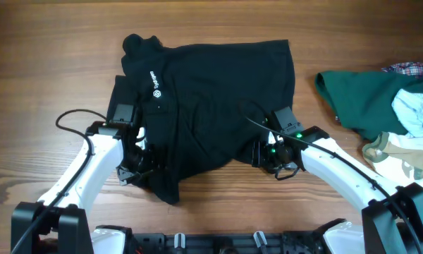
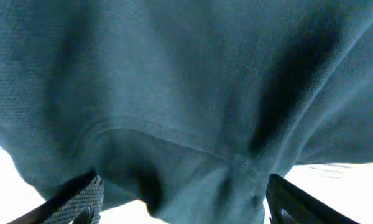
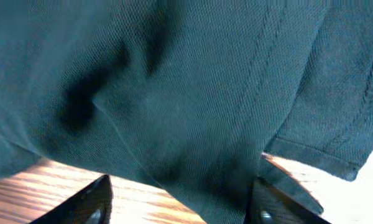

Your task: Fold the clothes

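Black polo at risk of a crooked fold

Black soft knit slips easily. The polo shirt [image 1: 211, 92] lies mid-table [image 1: 56, 56], collar toward the far left, logo up, its near edge rumpled under both arms. If either side closes on only a wrinkle rather than the hem, the cloth may slide out on the lift. An uneven pull could also drag the whole shirt askew, or toward the dark green garment [image 1: 359, 92] at the right.

The left gripper [image 1: 142, 166] sits low at the shirt's near-left corner, its fingers [image 2: 81, 199] spread wide with bunched fabric and a seam between them, not pinched. The right gripper [image 1: 264, 152] reaches in at the near-right edge, fingers [image 3: 93, 202] likewise apart, straddling a hemmed edge over bare wood. Both forearms angle inward from the near corners
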Tool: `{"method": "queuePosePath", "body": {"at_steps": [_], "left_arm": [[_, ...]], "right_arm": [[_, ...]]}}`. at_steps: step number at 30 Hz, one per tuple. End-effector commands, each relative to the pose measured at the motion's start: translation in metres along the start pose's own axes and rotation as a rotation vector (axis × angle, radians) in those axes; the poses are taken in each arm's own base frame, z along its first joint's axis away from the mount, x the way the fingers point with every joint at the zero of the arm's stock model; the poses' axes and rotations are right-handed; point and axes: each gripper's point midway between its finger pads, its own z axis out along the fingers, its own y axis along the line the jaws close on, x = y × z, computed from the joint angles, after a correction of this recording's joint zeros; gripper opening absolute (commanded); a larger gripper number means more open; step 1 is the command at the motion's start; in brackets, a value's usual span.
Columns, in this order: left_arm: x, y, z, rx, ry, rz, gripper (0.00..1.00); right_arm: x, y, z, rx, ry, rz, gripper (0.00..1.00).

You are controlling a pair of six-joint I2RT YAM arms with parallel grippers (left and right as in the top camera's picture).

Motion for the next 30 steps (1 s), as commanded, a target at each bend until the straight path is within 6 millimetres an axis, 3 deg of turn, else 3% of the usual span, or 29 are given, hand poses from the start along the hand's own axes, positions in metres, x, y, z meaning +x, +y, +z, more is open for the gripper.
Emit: {"method": "queuePosePath", "body": {"at_steps": [1,6,8,9,11,12,13,21,24,30], "left_arm": [[0.009,-0.017,0.001,0.099,0.051,0.003,0.83],[0.009,-0.019,0.001,0.108,0.052,-0.015,0.81],[0.009,-0.019,0.002,0.107,0.054,-0.015,0.71],[0.01,-0.018,0.002,0.106,0.056,-0.016,0.61],[0.012,-0.017,0.003,0.103,0.063,-0.018,0.42],[0.014,-0.016,0.003,0.1,0.07,-0.021,0.1],[0.015,-0.015,0.003,0.096,0.077,-0.029,0.04],[0.021,-0.011,0.003,0.076,0.102,-0.062,0.04],[0.024,-0.01,0.003,0.071,0.111,-0.071,0.04],[0.03,-0.003,0.007,0.043,0.13,-0.102,0.04]], "right_arm": [[-0.003,0.0,0.001,0.003,-0.013,-0.005,0.57],[-0.001,0.0,0.001,0.0,-0.007,0.021,0.19],[0.001,0.001,0.001,-0.007,0.005,0.022,0.09],[0.002,0.001,0.0,-0.004,0.009,0.022,0.04],[0.004,0.001,-0.003,0.0,0.016,0.022,0.04],[0.004,0.001,-0.007,0.0,0.015,0.022,0.04],[0.004,0.002,-0.013,0.0,0.009,0.022,0.04],[-0.02,-0.015,-0.077,0.127,-0.202,0.04,0.04],[-0.024,-0.02,-0.088,0.126,-0.24,0.047,0.04],[-0.044,-0.072,-0.1,0.265,-0.321,0.194,0.04]]}}
